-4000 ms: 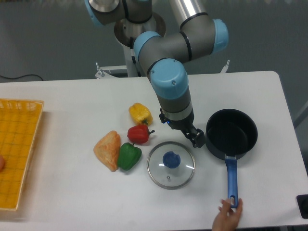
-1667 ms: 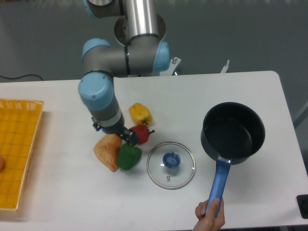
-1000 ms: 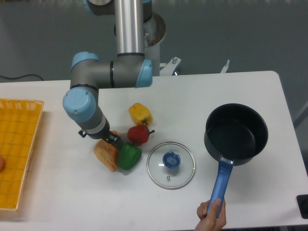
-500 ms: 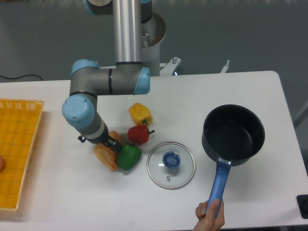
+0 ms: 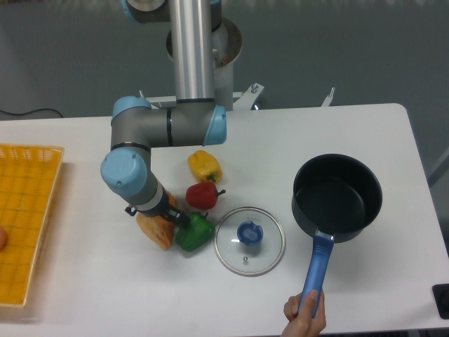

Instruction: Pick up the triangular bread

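Observation:
The triangular bread [image 5: 156, 231] is a golden-orange wedge lying on the white table left of the green pepper [image 5: 196, 234]. Only its lower part shows; my arm's wrist covers the top. My gripper [image 5: 170, 215] is low over the bread's right side, open astride the bread, with only its right finger by the green pepper. Its fingers stand wide apart, but I cannot tell whether they touch the bread.
A red pepper [image 5: 201, 196] and a yellow pepper [image 5: 204, 166] lie just right of the gripper. A glass lid [image 5: 249, 240] lies at centre. A person's hand [image 5: 304, 314] holds a black pot [image 5: 338, 194] by its blue handle. An orange basket [image 5: 25, 219] stands at the left edge.
My arm has moved from the pot side to the left and come down over the bread. The green pepper has shifted slightly right and down. The hand has moved the pot a little.

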Tool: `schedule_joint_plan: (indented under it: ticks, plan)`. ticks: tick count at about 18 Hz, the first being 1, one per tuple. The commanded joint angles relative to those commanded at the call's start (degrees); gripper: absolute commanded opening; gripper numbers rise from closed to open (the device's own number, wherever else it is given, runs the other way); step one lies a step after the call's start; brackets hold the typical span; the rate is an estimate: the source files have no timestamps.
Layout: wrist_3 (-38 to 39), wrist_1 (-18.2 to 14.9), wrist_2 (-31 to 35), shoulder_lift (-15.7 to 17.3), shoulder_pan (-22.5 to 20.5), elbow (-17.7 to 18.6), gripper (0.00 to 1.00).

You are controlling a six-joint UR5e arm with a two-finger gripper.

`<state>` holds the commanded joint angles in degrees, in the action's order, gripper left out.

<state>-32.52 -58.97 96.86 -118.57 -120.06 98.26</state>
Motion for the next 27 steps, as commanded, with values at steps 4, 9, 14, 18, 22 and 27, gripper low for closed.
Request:
schedule_joint_plan:
  ticks: [4, 9, 14, 18, 22, 27]
  plan:
    - [0.1, 0.1, -0.2, 0.3, 0.2, 0.0, 1.00]
    - [0.3, 0.3, -0.2, -0.2, 0.3, -0.3, 1.00]
    - [0.4, 0.3, -0.2, -0.7, 0.6, -0.7, 0.99]
    - [1.6, 0.2, -0.2, -1.1, 0.6, -1.0, 0.71]
    - [1.7, 0.1, -0.4, -1.1, 0.6, -1.3, 0.28]
    - [1.3, -0.1, -0.5, -0.5, 0.3, -1.5, 0.08]
